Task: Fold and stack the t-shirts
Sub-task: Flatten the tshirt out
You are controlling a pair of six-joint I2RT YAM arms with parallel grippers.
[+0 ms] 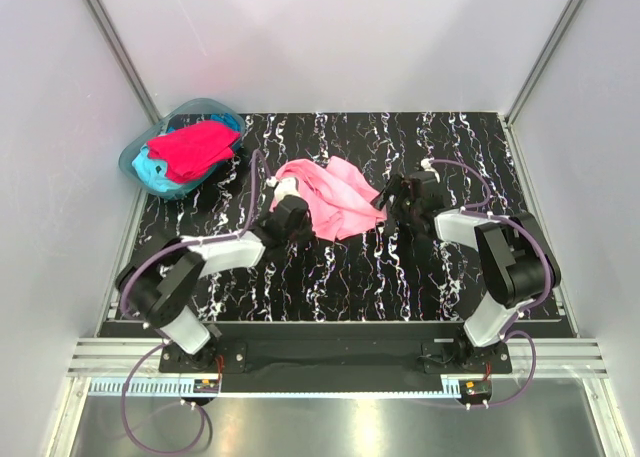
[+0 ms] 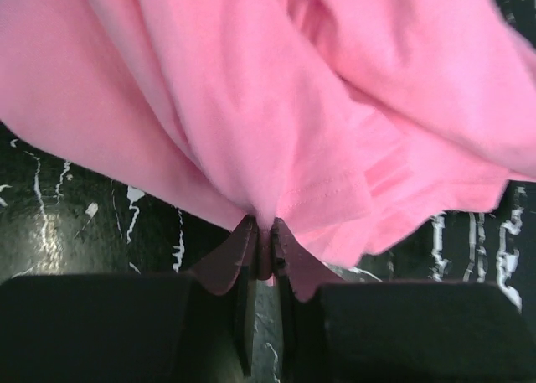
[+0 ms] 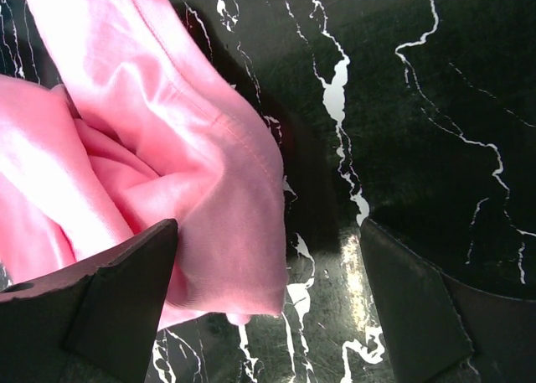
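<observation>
the light pink t-shirt (image 1: 340, 199) lies crumpled in the middle of the desk (image 1: 390, 287). the left pincer (image 2: 266, 232) is clenched on a fold of it. the right pincer (image 3: 268, 240) stands released, spread wide at its edge. the crimson t-shirt (image 1: 192, 147) and turquoise t-shirt (image 1: 152, 167) sit in the tub (image 1: 195, 106).

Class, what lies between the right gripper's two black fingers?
In the right wrist view: a fold of the light pink cloth t-shirt by one finger, then bare black white-veined tabletop. The right gripper is open.
</observation>
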